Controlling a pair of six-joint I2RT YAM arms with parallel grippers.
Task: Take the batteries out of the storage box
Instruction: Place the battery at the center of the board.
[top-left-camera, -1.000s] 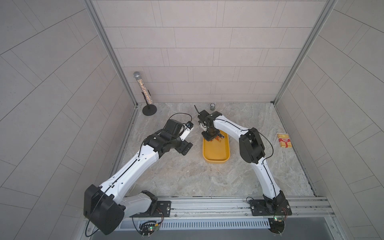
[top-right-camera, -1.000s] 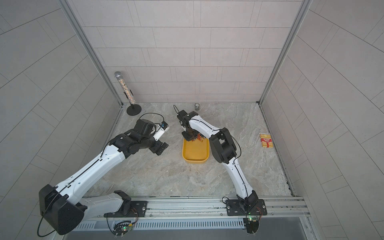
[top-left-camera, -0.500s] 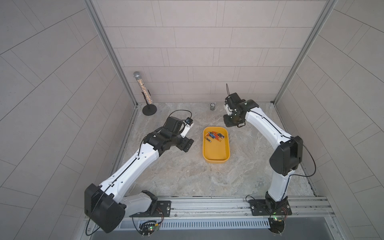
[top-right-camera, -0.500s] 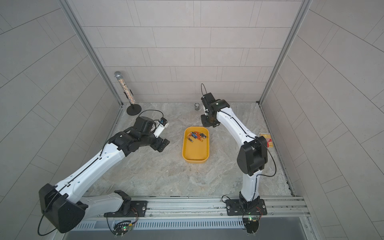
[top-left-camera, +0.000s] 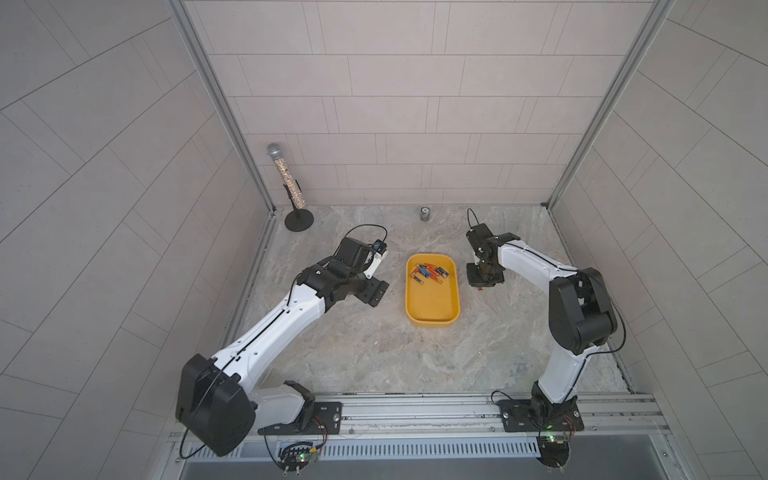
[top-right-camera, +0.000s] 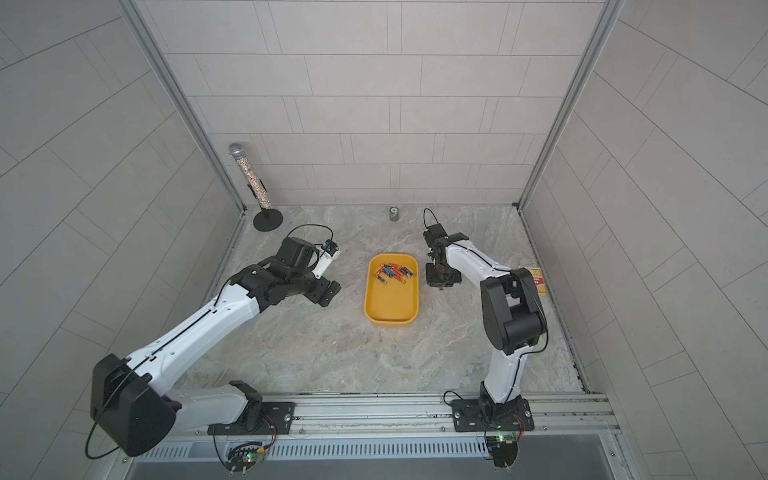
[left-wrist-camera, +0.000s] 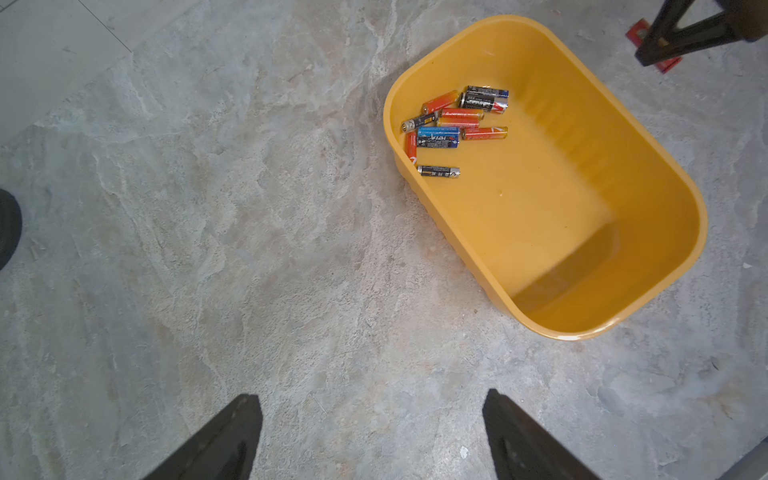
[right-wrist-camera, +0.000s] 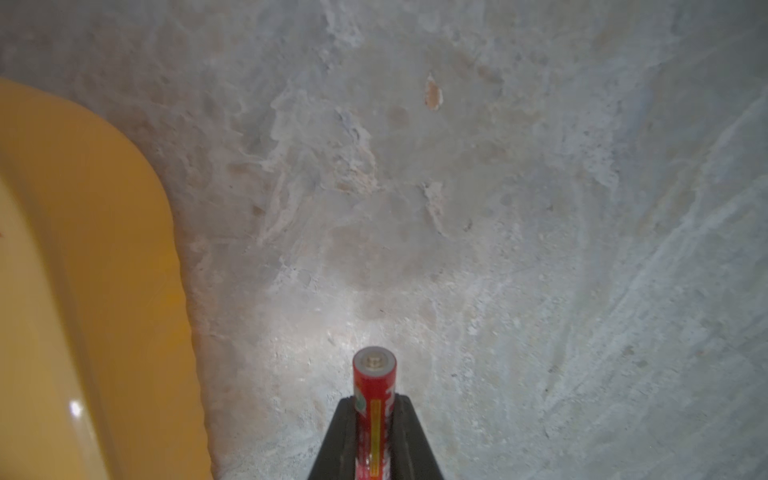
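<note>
The yellow storage box (top-left-camera: 432, 305) (top-right-camera: 390, 305) lies mid-floor, and several batteries (top-left-camera: 430, 273) (top-right-camera: 392, 273) are clustered at its far end. In the left wrist view they are orange-red, black and one blue (left-wrist-camera: 457, 120) inside the box (left-wrist-camera: 561, 199). My right gripper (top-left-camera: 482, 284) (top-right-camera: 441, 284) points down at the floor just right of the box. It is shut (right-wrist-camera: 374, 401) on a red battery (right-wrist-camera: 374, 382) that lies crosswise between the jaws, and the box wall (right-wrist-camera: 83, 249) is close beside it. My left gripper (top-left-camera: 374, 291) (top-right-camera: 328, 291) (left-wrist-camera: 372, 399) hovers open and empty, left of the box.
A small silver can (top-left-camera: 424, 214) (top-right-camera: 393, 213) stands by the back wall. A speckled tube on a black round base (top-left-camera: 286, 183) (top-right-camera: 253, 183) fills the back left corner. A red-and-yellow packet (top-right-camera: 538, 282) lies by the right wall. Tiled walls enclose three sides.
My right arm has swung from over the box's far end out to the right, then come down beside the box with the red battery. The left gripper has shifted slightly.
</note>
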